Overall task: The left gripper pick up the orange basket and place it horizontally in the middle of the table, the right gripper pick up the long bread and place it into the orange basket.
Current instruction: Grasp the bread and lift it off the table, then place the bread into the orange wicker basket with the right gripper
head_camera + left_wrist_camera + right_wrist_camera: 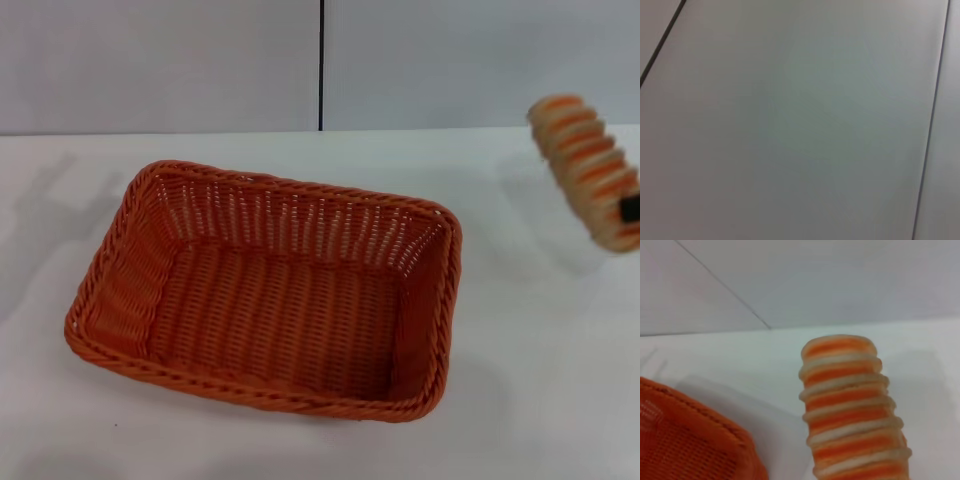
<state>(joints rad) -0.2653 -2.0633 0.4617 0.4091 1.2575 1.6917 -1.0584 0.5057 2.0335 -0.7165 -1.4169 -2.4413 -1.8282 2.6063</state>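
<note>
Already set lengthwise mid-table (520,400): orange basket (270,290), empty. Aloft off its right end, near the tabletop's right edge: long bread (590,170), probably pinched by the right gripper (630,209), barely visible. Left gripper unseen. Remaining: carrying bread over, lowering it inside.
</note>
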